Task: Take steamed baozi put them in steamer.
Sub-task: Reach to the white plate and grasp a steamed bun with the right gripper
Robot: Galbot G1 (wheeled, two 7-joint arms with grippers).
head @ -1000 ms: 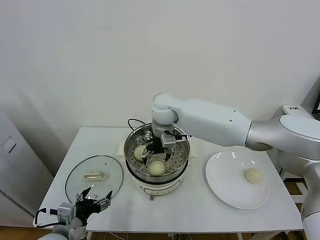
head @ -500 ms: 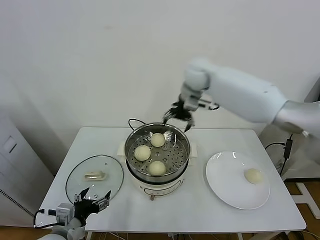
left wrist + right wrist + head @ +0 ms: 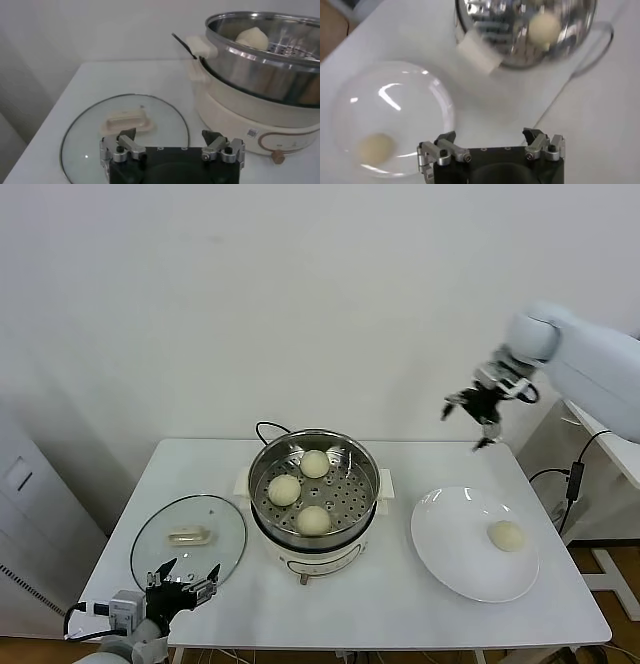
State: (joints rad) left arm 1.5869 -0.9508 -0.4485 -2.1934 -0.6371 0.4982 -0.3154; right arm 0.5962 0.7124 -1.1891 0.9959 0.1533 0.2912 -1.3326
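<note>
White table (image 3: pixel 380 604) below, our right gripper (image 3: pixel 478 416), empty and wide open, should descend straight over the last baozi (image 3: pixel 507 535) on the plate (image 3: pixel 445 554).

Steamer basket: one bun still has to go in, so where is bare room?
The steamer has bare holed floor on its right half. Its left and middle are crowded by three buns. The plate is bare except for the last bun near its right edge.
</note>
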